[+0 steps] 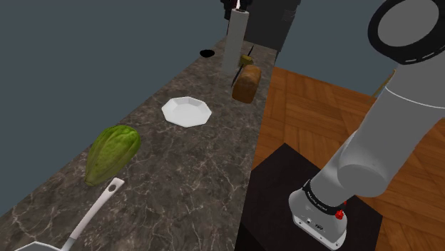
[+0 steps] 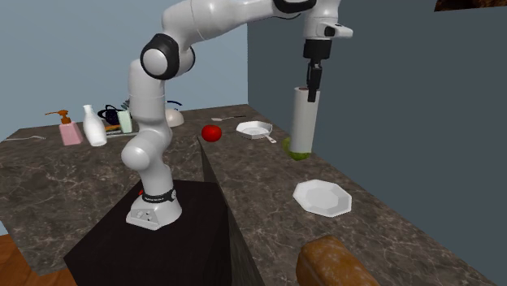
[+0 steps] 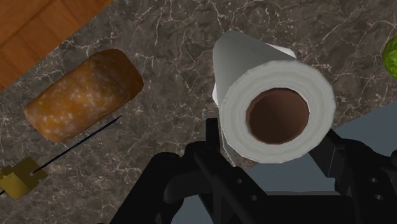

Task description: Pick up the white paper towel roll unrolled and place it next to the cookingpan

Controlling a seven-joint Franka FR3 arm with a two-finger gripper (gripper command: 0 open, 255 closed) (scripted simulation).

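**Roll Held Aloft Beside the Bread**

In the shoulder view, the paper towel roll (image 1: 237, 43) is seen upright in the air, clasped at its top by the gripper (image 1: 237, 11). It hangs beside the bread loaf (image 1: 247, 84), near the counter's (image 1: 185, 171) edge. Bare counter is shown between the white plate (image 1: 187, 111), the green vegetable (image 1: 112, 153) and the pan (image 1: 94, 212), of which little more than the handle appears.

In the second exterior view, the whole pan is shown, well apart from the roll.

In the wrist view, the roll's grey-white end and brown core are seen, with the fingers pressed against its sides.
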